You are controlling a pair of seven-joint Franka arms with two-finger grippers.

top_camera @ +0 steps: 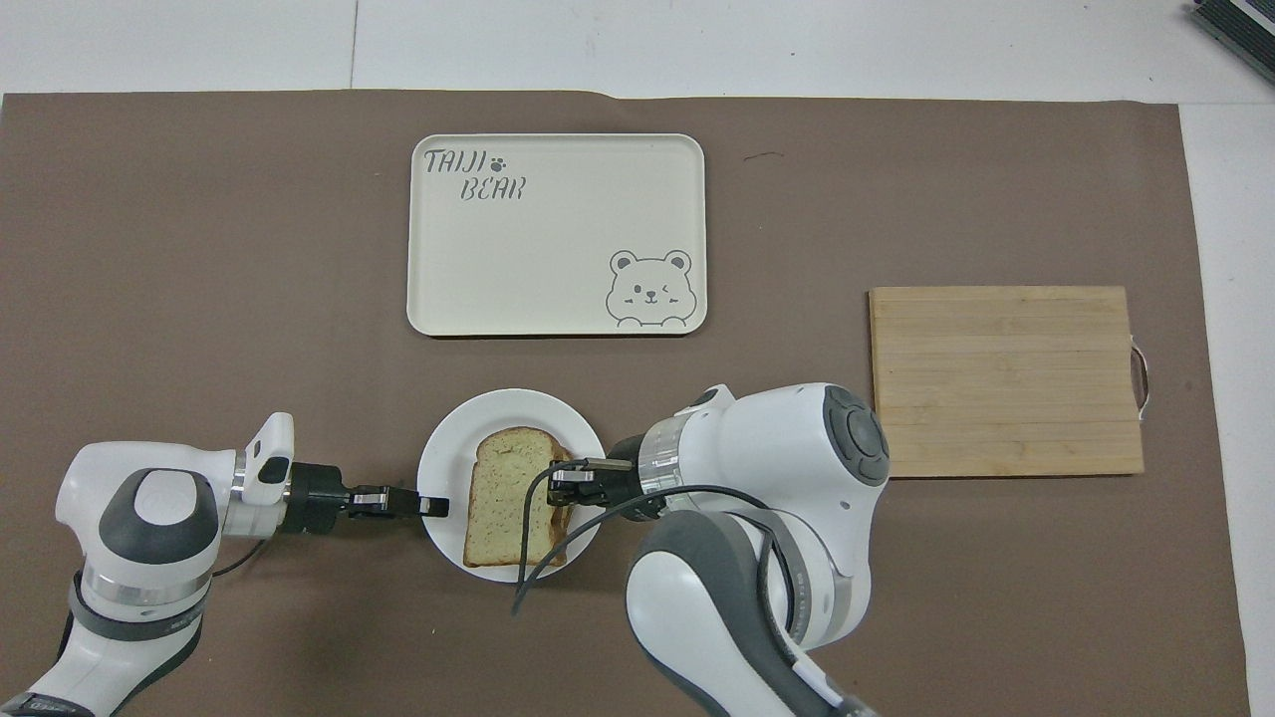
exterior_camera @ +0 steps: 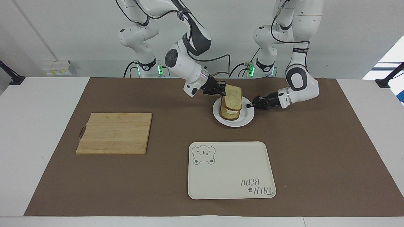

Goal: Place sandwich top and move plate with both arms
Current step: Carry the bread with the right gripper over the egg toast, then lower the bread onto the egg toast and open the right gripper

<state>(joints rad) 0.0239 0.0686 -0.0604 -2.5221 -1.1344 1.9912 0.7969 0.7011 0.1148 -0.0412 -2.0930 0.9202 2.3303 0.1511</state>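
The sandwich top (exterior_camera: 234,94) is a plain bread slice held in my right gripper (exterior_camera: 222,90), which is shut on its edge. The slice hangs tilted just over the egg-topped slice (exterior_camera: 229,114) on the white plate (exterior_camera: 246,119). In the overhead view the sandwich top (top_camera: 510,490) covers almost all of the egg slice, with my right gripper (top_camera: 564,485) at its side toward the right arm's end. My left gripper (exterior_camera: 251,105) is low at the plate's rim toward the left arm's end and is shut on it; it also shows in the overhead view (top_camera: 426,505) at the plate (top_camera: 448,446).
A cream bear-print tray (exterior_camera: 230,171) lies farther from the robots than the plate, also in the overhead view (top_camera: 553,234). A wooden cutting board (exterior_camera: 115,133) lies toward the right arm's end (top_camera: 1006,378). A brown mat covers the table.
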